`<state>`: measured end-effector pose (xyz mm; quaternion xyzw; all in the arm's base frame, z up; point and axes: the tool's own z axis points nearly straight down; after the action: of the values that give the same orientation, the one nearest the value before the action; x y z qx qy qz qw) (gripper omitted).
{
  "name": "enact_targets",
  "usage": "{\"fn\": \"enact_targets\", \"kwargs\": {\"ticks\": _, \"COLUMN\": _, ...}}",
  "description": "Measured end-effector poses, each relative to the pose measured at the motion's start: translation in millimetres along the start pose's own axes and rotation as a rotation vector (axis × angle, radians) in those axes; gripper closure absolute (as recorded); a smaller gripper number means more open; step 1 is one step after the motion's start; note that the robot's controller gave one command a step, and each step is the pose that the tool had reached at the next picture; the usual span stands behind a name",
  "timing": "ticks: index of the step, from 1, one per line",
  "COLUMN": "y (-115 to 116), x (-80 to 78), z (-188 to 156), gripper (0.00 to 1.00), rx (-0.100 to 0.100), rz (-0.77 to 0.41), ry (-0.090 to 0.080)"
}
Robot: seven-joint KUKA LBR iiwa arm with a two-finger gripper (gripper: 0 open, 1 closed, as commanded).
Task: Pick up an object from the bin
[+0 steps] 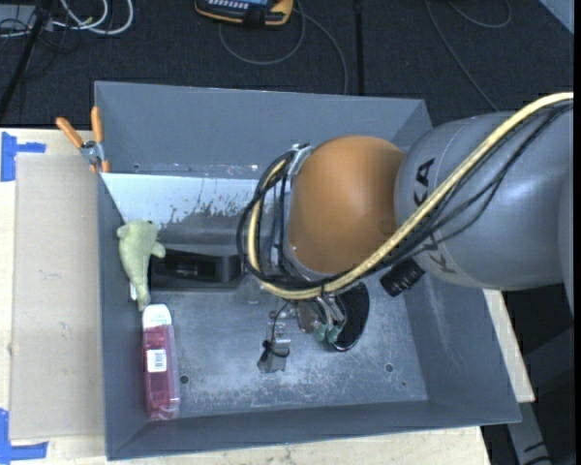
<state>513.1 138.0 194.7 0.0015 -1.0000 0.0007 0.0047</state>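
Note:
My gripper (270,356) hangs low over the bare bin floor near the middle, slightly toward the front, below the orange wrist cover. Nothing shows in it. A black flat block (189,266) lies to its upper left on the bin floor. A pale green soft toy (137,252) rests by the left wall. Along the left wall toward the front lies a dark pink box with a white end and a white label (158,360). A dark round thing (354,314) sits just right of the gripper, partly under the arm.
The big grey arm and its orange cover hang over the bin's right half and hide the floor there. Bare floor runs from the gripper to the front wall and left toward the pink box.

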Motion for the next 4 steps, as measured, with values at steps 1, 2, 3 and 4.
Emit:
{"fn": "enact_targets", "kwargs": {"ticks": 1, "y": -0.7, "x": -1.5, "z": -4.6, "gripper": 0.0, "rx": -0.001, "rz": 0.004, "ry": -0.007}}
{"fn": "enact_targets", "kwargs": {"ticks": 2, "y": -31.9, "x": -5.0, "z": 31.7, "gripper": 0.0, "rx": -0.003, "rz": -0.058, "ry": -0.01}}
{"fn": "enact_targets", "kwargs": {"ticks": 3, "y": -70.3, "x": -4.9, "z": 62.7, "gripper": 0.0, "rx": 0.0, "rz": -0.014, "ry": -0.001}}
{"fn": "enact_targets", "kwargs": {"ticks": 4, "y": -80.0, "x": 4.5, "z": 80.4, "gripper": 0.0, "rx": 0.0, "rz": 0.019, "ry": -0.004}}
